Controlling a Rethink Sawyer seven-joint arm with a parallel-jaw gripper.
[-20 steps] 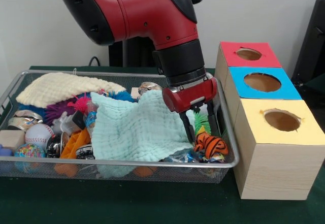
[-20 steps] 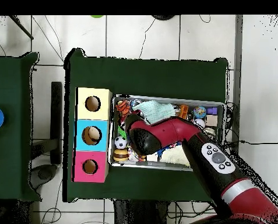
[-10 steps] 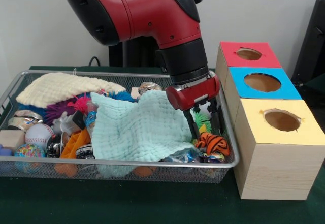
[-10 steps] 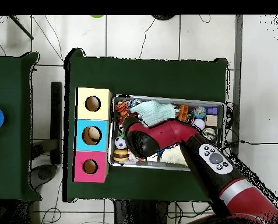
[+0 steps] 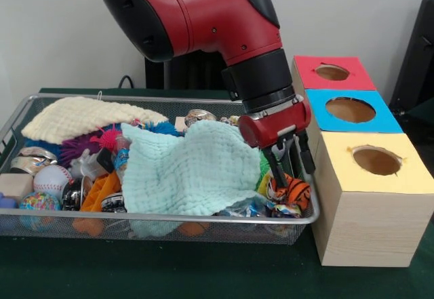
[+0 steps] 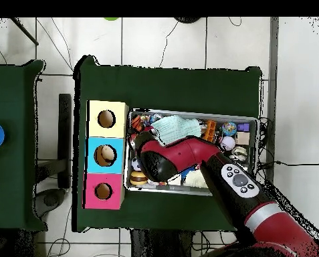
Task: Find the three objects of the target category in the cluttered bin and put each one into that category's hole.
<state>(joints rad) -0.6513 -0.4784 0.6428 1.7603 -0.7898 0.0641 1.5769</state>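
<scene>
A wire bin [image 5: 156,217] holds a jumble of toys and cloths. At its right end lies an orange and black striped tiger toy [image 5: 290,192]. My gripper [image 5: 294,175] hangs just over it, open, with one finger [image 5: 277,170] at the toy's left and the other by the bin's right wall. Beside the bin stand three boxes with round holes: yellow [image 5: 377,161], blue [image 5: 350,110] and red [image 5: 332,72]. In the overhead view the red arm [image 6: 178,158] covers the gripper and the bin's left end [image 6: 130,117].
A mint cloth [image 5: 190,170] drapes over the bin's middle and a cream cloth [image 5: 81,117] lies at the back left. A baseball [image 5: 51,179], spiky balls and small cans crowd the left end. The yellow box's wall stands close to the gripper.
The gripper has moved right along the bin toward the boxes, from the mint cloth's edge to above the tiger toy. It stays open.
</scene>
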